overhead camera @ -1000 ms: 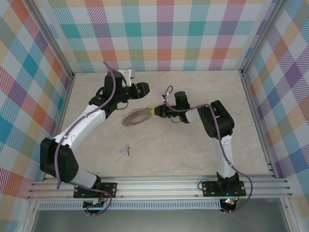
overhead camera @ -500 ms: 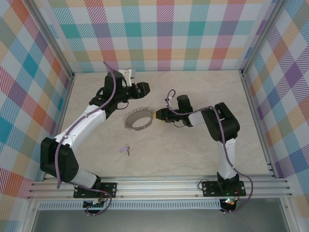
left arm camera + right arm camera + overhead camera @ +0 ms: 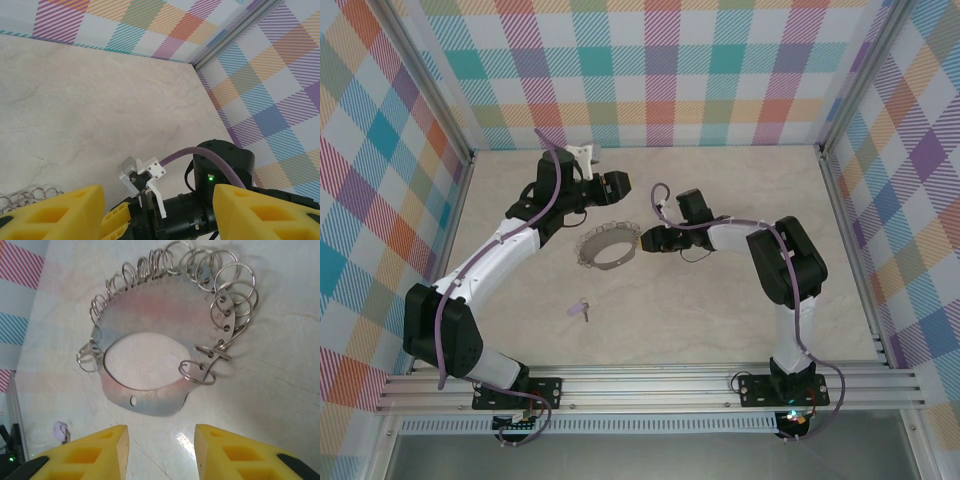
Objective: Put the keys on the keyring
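Just beyond right fingers (image 3: 85, 455): keyring (image 3: 150, 320), apart (flat on table (image 3: 280, 390)).

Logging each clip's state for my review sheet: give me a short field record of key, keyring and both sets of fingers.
keyring: flat on the table, just ahead of the right gripper, not held
key: alone on the table, nearer the arm bases, off the keyring
right gripper: fingers open, empty
left gripper: fingers open, empty, beyond the keyring
task state: key not yet on keyring
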